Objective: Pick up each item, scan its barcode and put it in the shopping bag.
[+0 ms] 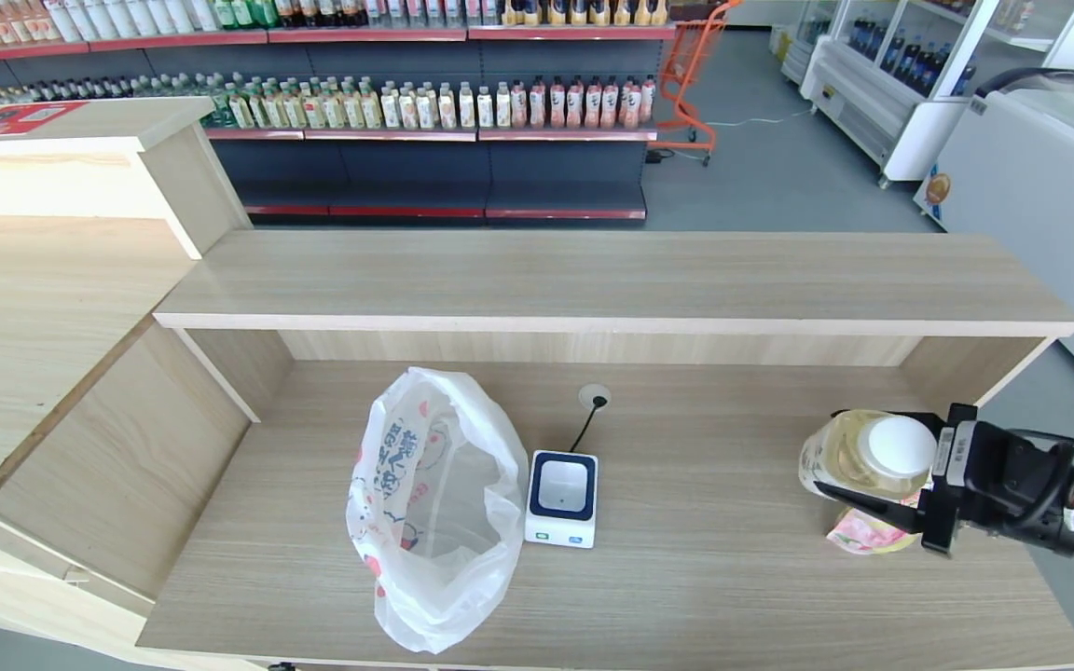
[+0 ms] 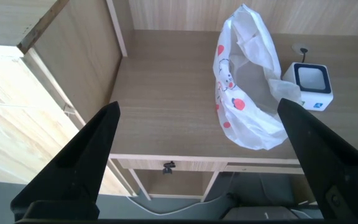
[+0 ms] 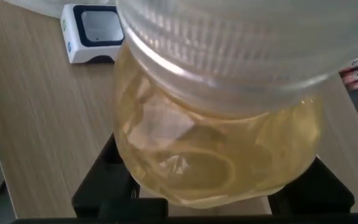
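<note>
The left gripper (image 2: 197, 103) is above the wooden counter (image 2: 160, 112), its two dark fingers (image 2: 79, 162) standing wide apart. On the counter lies the white shopping bag (image 2: 244, 87) with red prints, its mouth open. The scanner (image 2: 311, 87) stands just beside the bag.

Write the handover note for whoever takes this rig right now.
Right gripper: shut on the clear plastic bottle of yellow liquid, white cap, above the wooden counter's right side.
Left gripper: open, empty, over the counter's front left.
Pink packet lies on the counter below the bottle. White printed plastic shopping bag stands open beside the white square scanner.
Done: bottle picked up. Left: scan and bag it, then the packet.
</note>
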Controlling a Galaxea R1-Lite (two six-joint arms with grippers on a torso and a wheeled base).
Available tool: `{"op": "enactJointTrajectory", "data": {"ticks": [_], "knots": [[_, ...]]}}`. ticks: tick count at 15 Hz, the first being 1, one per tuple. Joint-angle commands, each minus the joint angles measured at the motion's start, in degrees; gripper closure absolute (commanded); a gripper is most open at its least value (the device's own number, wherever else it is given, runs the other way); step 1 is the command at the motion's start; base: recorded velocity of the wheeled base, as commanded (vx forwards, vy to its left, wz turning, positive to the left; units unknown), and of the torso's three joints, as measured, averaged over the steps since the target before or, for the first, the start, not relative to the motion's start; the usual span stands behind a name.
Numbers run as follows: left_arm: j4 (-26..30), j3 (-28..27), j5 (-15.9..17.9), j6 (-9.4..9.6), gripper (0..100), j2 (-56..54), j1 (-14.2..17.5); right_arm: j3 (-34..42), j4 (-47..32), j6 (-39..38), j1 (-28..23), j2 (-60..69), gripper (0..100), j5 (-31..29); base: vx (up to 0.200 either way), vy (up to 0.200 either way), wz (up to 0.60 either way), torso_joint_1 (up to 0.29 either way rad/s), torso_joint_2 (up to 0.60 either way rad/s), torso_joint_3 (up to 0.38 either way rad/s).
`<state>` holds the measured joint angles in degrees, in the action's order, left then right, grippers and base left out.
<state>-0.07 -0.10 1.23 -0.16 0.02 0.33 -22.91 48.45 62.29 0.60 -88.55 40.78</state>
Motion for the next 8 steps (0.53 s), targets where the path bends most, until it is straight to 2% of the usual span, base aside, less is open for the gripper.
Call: {"op": "enactJointTrajectory", "data": {"ticks": [1, 4, 8], "knots": [[-0.01, 0.01, 0.00, -0.02, 0, -0.02, 0.02, -3.72, 5.34, 0.99, -1.12, -7.69, 100, 2.11, 0.000, 0.000, 0.00, 0.000, 0.00, 0.000], [-0.01, 0.01, 0.00, -0.02, 0, -0.02, 0.02, -6.27, 6.49, 0.81, -1.92, -8.22, 100, 2.73, 0.000, 0.000, 0.00, 0.000, 0.00, 0.000], [-0.01, 0.01, 0.00, 0.16, 0, -0.02, 0.02, -3.64, 5.96, -0.59, -2.09, -4.44, 100, 2.73, 0.000, 0.000, 0.00, 0.000, 0.00, 0.000]]}}
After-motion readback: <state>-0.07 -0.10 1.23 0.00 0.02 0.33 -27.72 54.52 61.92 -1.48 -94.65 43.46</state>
